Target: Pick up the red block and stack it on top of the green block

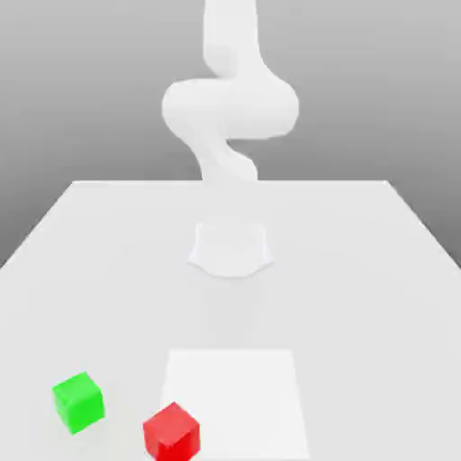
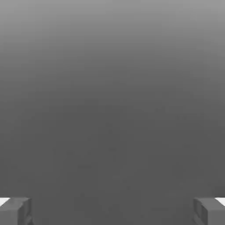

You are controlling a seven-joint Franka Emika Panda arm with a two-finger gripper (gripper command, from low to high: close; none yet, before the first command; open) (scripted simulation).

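White Panda arm (image 1: 230, 112) rises from its base (image 1: 230, 249) at the far middle of the white table (image 1: 378, 270), body bent into an S curve, upper part running out of the top of the exterior view. Gripper (image 2: 112, 211) is seen from the hand camera: two grey fingertips (image 2: 15, 211) at opposite edges, wide apart, nothing between them, so released and holding nothing. Plain grey background ahead of the fingers, no block near them. Red block (image 1: 170, 431) sits on the table at the near edge, well away from the arm base and toward the exterior view's left of it, turned so a corner faces the camera. It rests just at the near left corner of a slightly brighter white square patch (image 1: 239, 396) on the tabletop, whether overlapping the patch or just beside it is hard to tell. Green block (image 1: 78, 401) also on the table, further to the exterior view's left than the red one and slightly farther back, near it but apart, a clear gap of table between them. Both blocks upright on a flat face, about equal in size, neither touched by the arm. Red is not on green; stack not yet made. Both blocks lie well apart from the tool.
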